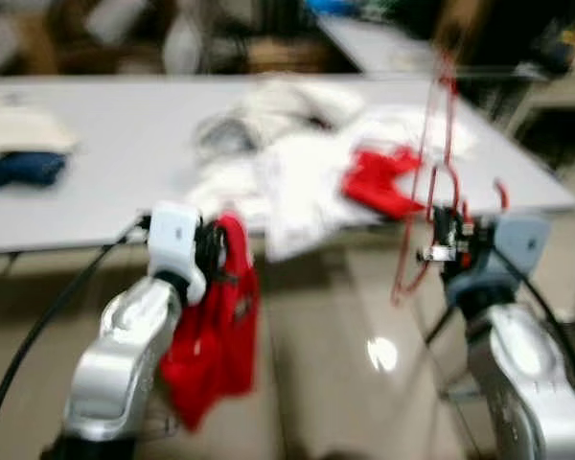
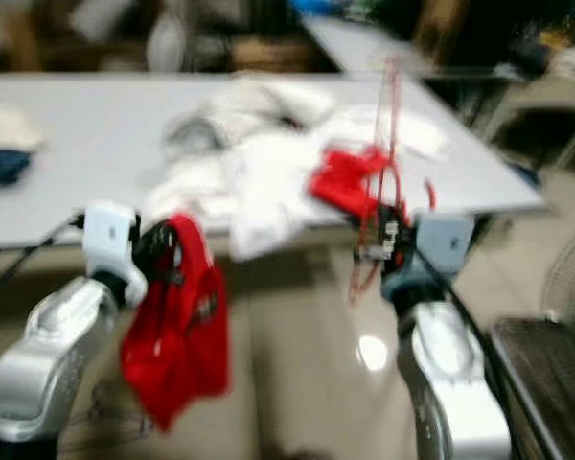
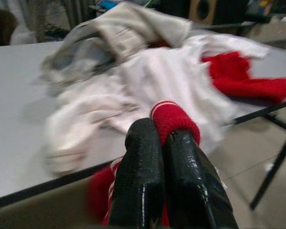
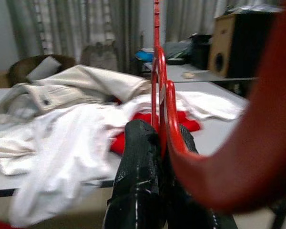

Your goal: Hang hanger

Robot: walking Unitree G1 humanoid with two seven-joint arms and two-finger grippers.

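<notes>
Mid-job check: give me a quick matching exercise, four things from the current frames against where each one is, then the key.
Things:
1. red hanger
2. red garment
3. white clothes pile
4. dark blue cloth

Places:
A. lying on the table's far left
B. clamped in the left gripper, hanging below table level
C. held upright in the right gripper
D. heaped in the middle of the grey table

Pairs: 1-C, 2-B, 3-D, 4-A
</notes>
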